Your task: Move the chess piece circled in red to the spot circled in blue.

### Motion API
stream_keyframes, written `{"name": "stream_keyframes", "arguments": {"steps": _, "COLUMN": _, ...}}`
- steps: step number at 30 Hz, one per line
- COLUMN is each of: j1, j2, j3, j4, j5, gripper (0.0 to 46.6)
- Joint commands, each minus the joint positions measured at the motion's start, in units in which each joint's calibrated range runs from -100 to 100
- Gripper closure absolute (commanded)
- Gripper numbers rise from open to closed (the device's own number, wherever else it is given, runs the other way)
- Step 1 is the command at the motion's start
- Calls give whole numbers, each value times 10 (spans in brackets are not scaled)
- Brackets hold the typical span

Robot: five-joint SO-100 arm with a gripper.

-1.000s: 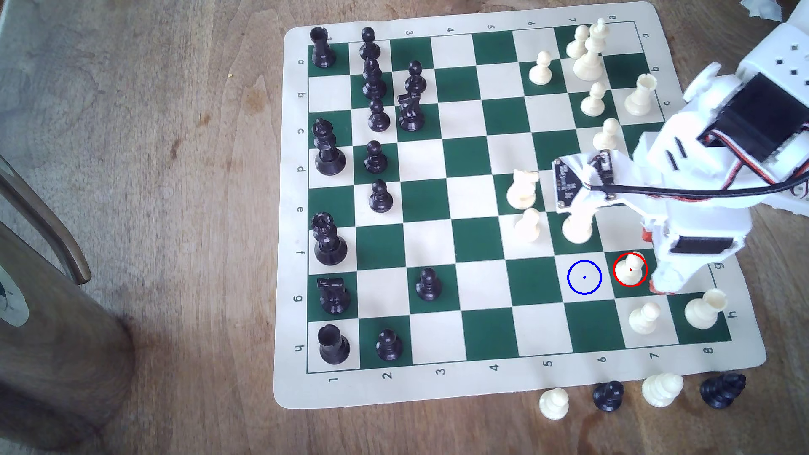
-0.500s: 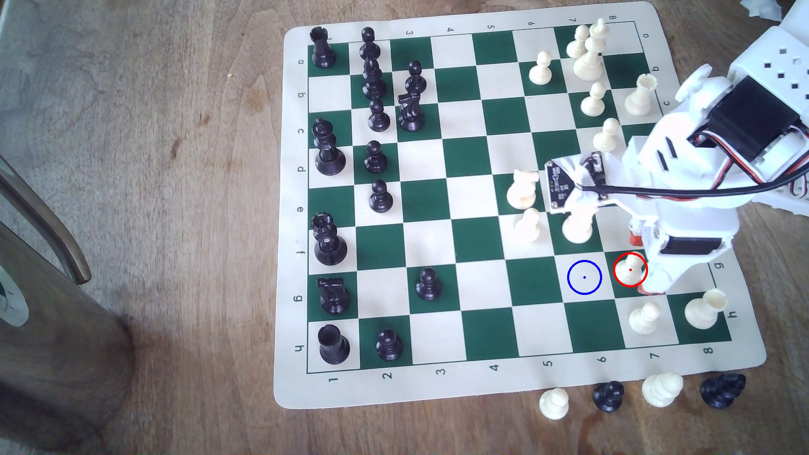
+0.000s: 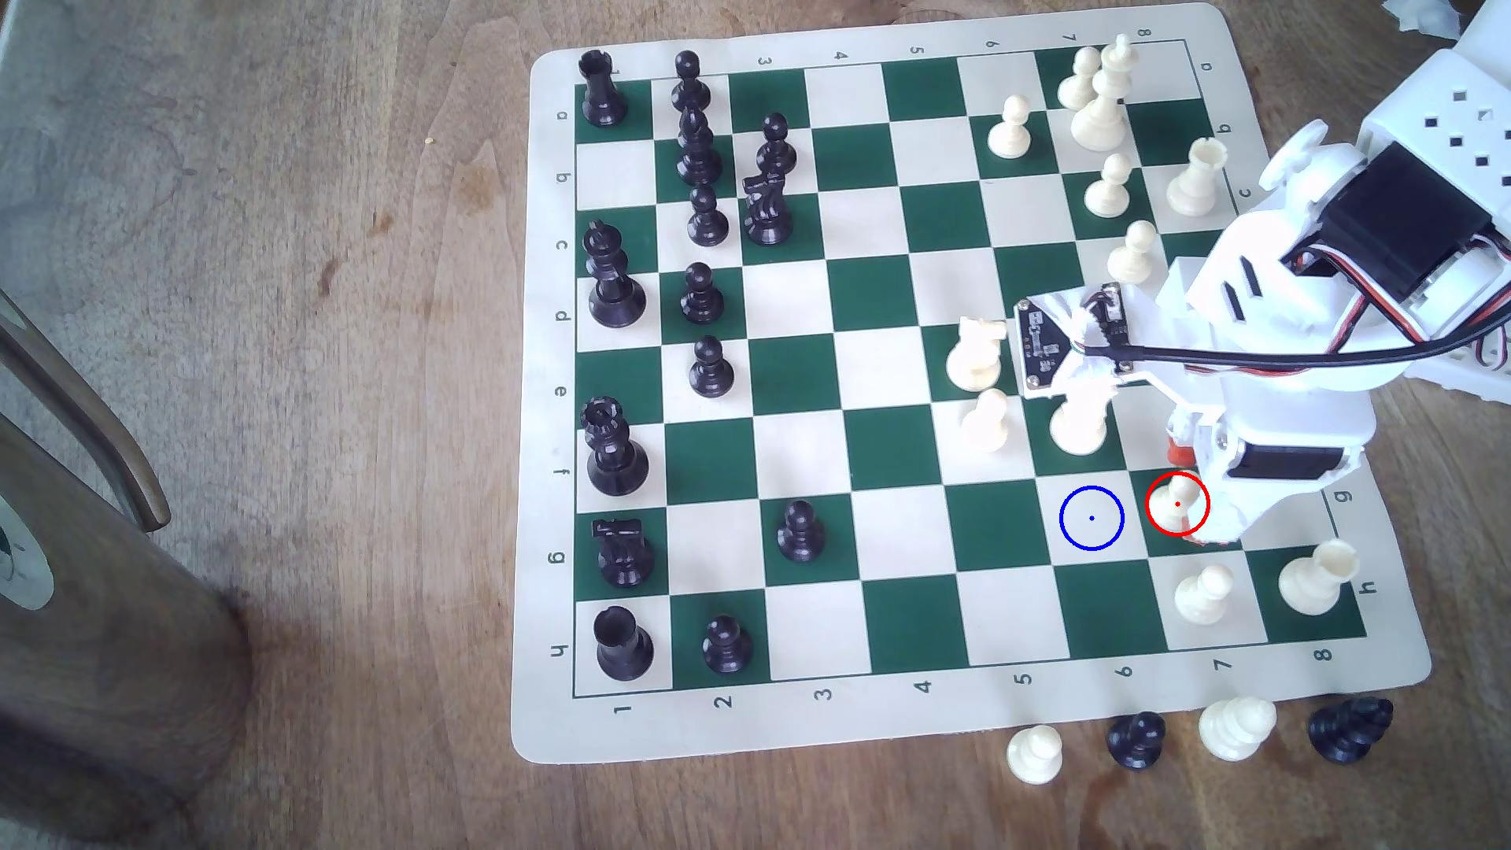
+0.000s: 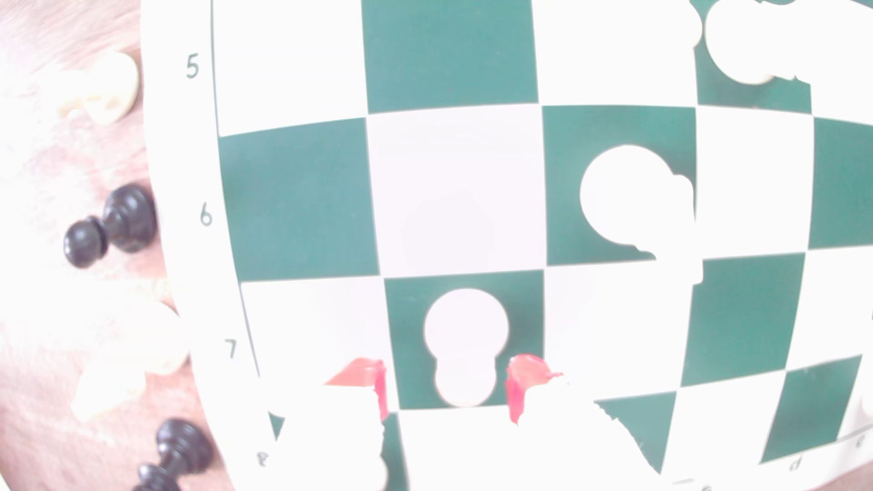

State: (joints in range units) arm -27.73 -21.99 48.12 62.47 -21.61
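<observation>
The cream-white pawn inside the red ring stands upright on a dark green square near the exterior view's right edge of the board. My gripper is open and low around it, one red-tipped finger on each side. In the wrist view the pawn sits between the two red fingertips, with a small gap on either side, and my gripper touches nothing. The blue-ringed cream square lies one square toward the exterior view's left of the pawn and is bare.
A taller white piece stands one square from the blue spot, toward the exterior view's top. A white pawn and a white rook stand close to the gripper. Several captured pieces lie off the board's near edge. A dark cylinder stands at the far left.
The arm has shifted toward the exterior view's left, bringing the open fingers from beside the red-ringed pawn to either side of it. The pawn has not moved.
</observation>
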Motion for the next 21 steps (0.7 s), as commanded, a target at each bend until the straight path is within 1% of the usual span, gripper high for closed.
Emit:
{"name": "stream_keyframes", "arguments": {"steps": 1, "j1": 5, "j2": -16, "j3": 3, "j4": -11, "j5": 2, "gripper": 322}}
{"name": "stream_keyframes", "arguments": {"steps": 9, "j1": 5, "j2": -14, "j3": 17, "j4": -28, "j5": 1, "gripper": 322}}
{"name": "stream_keyframes", "arguments": {"steps": 14, "j1": -1, "j2": -12, "j3": 25, "j4": -32, "j5": 1, "gripper": 343}}
{"name": "stream_keyframes", "arguments": {"steps": 16, "j1": 2, "j2": -14, "j3": 25, "j4": -32, "j5": 3, "gripper": 372}}
{"name": "stream_keyframes", "arguments": {"steps": 17, "j1": 1, "j2": -14, "j3": 26, "j4": -32, "j5": 4, "gripper": 401}}
{"name": "stream_keyframes", "arguments": {"steps": 18, "j1": -2, "j2": -14, "j3": 29, "j4": -37, "j5": 4, "gripper": 457}}
{"name": "stream_keyframes", "arguments": {"steps": 19, "j1": -2, "j2": -14, "j3": 31, "j4": -39, "j5": 4, "gripper": 464}}
{"name": "stream_keyframes", "arguments": {"steps": 21, "j1": -2, "j2": -16, "j3": 32, "j4": -41, "j5": 4, "gripper": 464}}
